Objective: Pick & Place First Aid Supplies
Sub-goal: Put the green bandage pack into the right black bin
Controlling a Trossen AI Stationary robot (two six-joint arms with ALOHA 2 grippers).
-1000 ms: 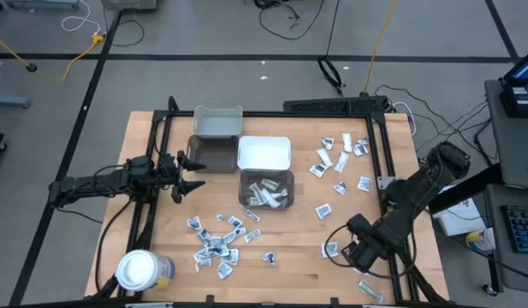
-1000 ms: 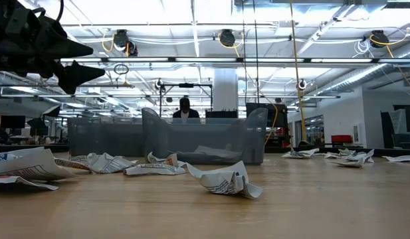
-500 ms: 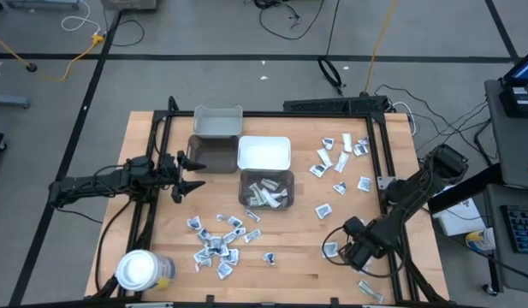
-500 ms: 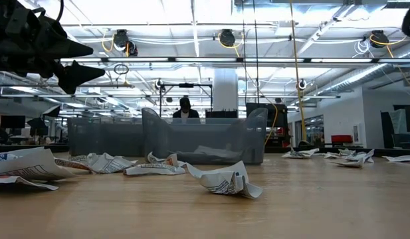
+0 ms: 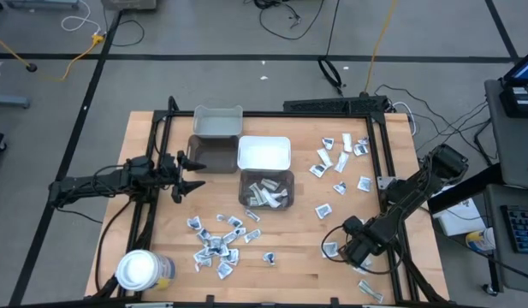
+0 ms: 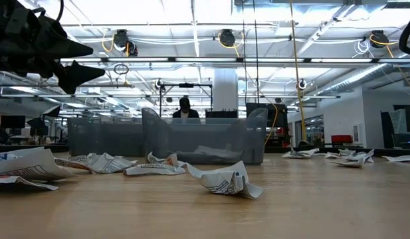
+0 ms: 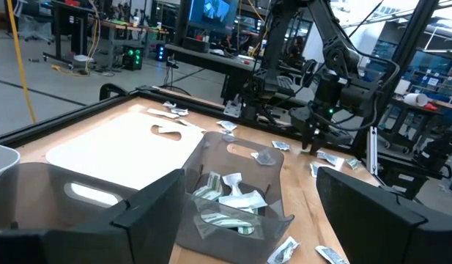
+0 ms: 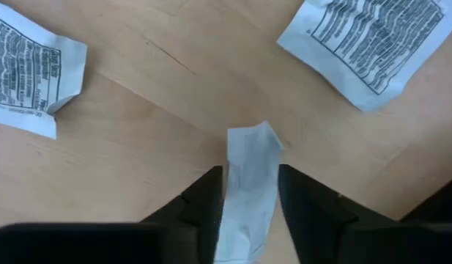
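The right end effector (image 8: 246, 192) is low over the desk (image 5: 289, 265) near its front right edge, its fingers (image 8: 204, 202) pinching a narrow pale strip (image 8: 249, 183). Two white packets (image 8: 376, 40) beside it carry dark print too small to read. The left end effector (image 5: 191, 174) hovers spread beside the grey bins (image 5: 265, 188).

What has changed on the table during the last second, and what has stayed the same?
The right gripper, low over the table's near right part, came down nearly straight and closed its fingers on a small white packet. The left gripper stayed open, hovering beside the grey bins. The scattered packets, the bins and the white-lidded jar did not move.
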